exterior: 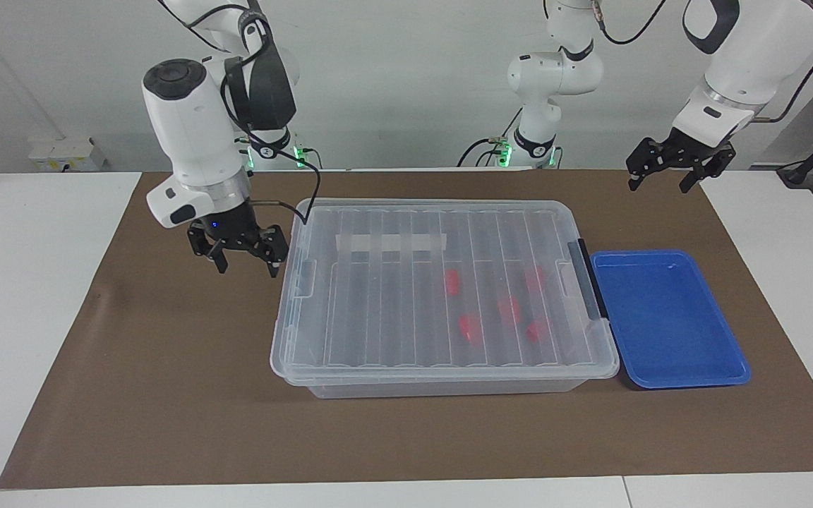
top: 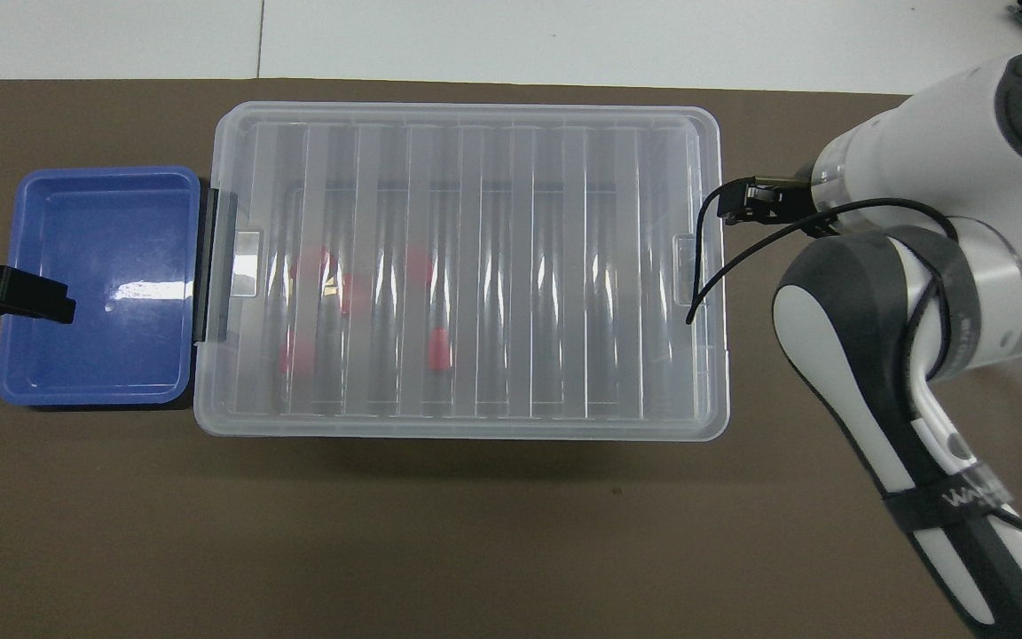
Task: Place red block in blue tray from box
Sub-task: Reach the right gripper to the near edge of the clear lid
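**Right gripper at the box's end, lid on, blocks inside**

Facing view: box (exterior: 442,296) sits mid-mat, clear ribbed lid on; five red blocks show through the lid, clustered toward the left arm's end; the red block (exterior: 452,281) nearest the robots lies to the tray side of the whitish label strip (exterior: 390,243); blue tray (exterior: 667,319) lies just beside the box at the left arm's end, by the dark grey latch (exterior: 588,279), nothing in it; right gripper (exterior: 243,264) hangs over the brown mat (exterior: 166,395) just beside the box's end at the right arm's side, fingers spread, holding nothing, clear of the lid; left gripper (exterior: 666,182) waits in the air over the mat's edge near its own base, jaws apart, empty.

Overhead view: box (top: 460,271) and blue tray (top: 98,286) touch end to end; red blocks appear as blurred red patches under the ribs, one clearer red block (top: 439,350) nearer the robots; right gripper (top: 755,201) pokes out from under its wrist beside the box's corner; left gripper (top: 32,298) covers the tray's outer rim, raised.
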You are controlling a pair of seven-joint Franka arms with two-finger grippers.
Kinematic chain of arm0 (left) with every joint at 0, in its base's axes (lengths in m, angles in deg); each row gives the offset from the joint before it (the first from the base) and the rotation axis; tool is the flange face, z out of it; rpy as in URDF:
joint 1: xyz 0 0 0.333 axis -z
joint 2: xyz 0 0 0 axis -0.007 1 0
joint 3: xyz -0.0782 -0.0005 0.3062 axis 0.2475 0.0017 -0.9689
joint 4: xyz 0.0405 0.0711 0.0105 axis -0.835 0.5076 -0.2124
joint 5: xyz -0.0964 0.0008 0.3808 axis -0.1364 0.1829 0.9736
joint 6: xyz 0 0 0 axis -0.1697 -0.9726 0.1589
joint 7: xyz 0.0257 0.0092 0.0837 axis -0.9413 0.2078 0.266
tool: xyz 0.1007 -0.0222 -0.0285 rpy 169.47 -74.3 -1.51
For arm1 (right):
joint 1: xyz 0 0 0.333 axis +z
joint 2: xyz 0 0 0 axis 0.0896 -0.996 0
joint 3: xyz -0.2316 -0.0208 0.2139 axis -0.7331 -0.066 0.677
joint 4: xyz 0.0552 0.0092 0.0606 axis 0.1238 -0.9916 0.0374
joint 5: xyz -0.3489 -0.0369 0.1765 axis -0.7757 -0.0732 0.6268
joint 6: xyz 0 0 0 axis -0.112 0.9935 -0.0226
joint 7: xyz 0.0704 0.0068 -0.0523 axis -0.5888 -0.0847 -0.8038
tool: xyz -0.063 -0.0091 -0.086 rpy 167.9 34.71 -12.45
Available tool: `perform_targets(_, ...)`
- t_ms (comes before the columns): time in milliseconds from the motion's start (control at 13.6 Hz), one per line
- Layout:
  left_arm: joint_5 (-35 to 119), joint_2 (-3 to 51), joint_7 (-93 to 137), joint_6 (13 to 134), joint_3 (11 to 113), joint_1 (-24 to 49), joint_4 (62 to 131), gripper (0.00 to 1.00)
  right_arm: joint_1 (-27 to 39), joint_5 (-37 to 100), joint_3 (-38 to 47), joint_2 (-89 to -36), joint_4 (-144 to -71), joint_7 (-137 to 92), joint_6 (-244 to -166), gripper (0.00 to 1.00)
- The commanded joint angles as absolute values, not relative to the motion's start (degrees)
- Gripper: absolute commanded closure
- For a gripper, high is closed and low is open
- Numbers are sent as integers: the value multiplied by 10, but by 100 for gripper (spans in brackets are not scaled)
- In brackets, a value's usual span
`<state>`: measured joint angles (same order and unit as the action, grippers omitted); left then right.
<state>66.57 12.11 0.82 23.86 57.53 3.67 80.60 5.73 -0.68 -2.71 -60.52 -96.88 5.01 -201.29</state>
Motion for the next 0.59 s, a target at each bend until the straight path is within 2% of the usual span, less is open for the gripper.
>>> perform_targets(0,660,105,12,237,578,31,824,0,62,-15,-28,-621,-972,59,-2024,9)
perform_targets(516,660,105,12,237,577,31,823,0,86,-14,-28,-609,-995,57,-2016,9)
